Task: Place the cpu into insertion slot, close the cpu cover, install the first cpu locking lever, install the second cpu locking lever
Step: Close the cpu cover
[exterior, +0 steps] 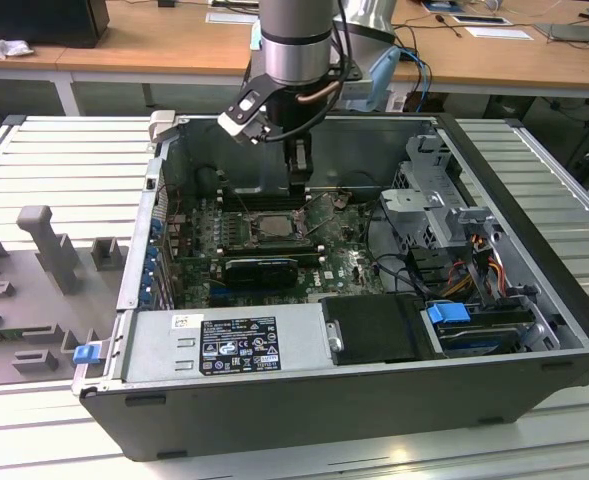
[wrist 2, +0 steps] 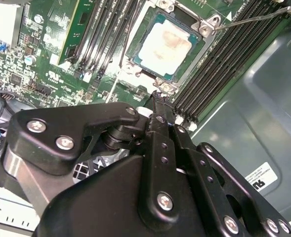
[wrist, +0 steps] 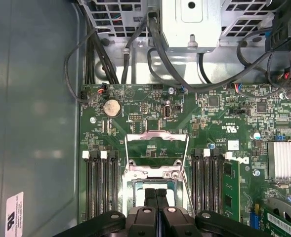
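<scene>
Close by the cpu (wrist 2: pixel 164 43) edge, gapless pincer (wrist 2: pixel 157 97).

The computer case (exterior: pixel 374 400) lies open on the tabletop (exterior: pixel 54 160). On its motherboard (exterior: pixel 339 262), the cpu (wrist 2: pixel 165 44) sits in the insertion slot (exterior: pixel 246 226), memory slots (wrist 2: pixel 219 59) on both sides, the cpu cover (wrist: pixel 157 136) tipped open at one edge. The power supply (exterior: pixel 234 345) lines one long case wall; the claw (exterior: pixel 296 183) hangs just over the slot.
</scene>
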{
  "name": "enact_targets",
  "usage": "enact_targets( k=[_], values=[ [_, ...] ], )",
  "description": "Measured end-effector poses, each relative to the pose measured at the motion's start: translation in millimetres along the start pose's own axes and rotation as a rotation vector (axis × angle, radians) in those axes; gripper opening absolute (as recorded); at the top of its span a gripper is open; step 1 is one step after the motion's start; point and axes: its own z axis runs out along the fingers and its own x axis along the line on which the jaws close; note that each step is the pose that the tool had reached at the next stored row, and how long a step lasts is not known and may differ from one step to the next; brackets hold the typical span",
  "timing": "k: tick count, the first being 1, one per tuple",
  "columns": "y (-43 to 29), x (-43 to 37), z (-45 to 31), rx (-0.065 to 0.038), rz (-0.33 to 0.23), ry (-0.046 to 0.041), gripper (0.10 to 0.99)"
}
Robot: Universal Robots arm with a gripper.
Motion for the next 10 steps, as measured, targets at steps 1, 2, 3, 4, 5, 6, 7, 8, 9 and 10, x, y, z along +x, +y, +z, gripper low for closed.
enact_targets(
  k=[1,2,3,4,5,6,7,8,9,10],
  values=[
    [1.0,0.0,-0.4,0.0,0.0,0.0,0.106],
    [1.7,0.0,-0.7,0.0,0.0,0.0,0.106],
    [2.4,0.0,-1.0,0.0,0.0,0.0,0.106],
    [3.2,0.1,-1.4,0.0,0.0,0.0,0.106],
    [4.1,0.1,-1.8,0.0,0.0,0.0,0.106],
    [4.5,0.1,-1.9,0.0,0.0,0.0,0.106],
    [5.2,0.1,-2.2,0.0,0.0,-0.0001,0.106],
    [6.1,0.1,-2.5,0.0,0.0,0.0001,0.106],
    [6.4,0.1,-2.7,0.0,0.0,0.0,0.106],
    [6.9,0.1,-3.0,0.0,0.0,0.0,0.106]
  ],
)
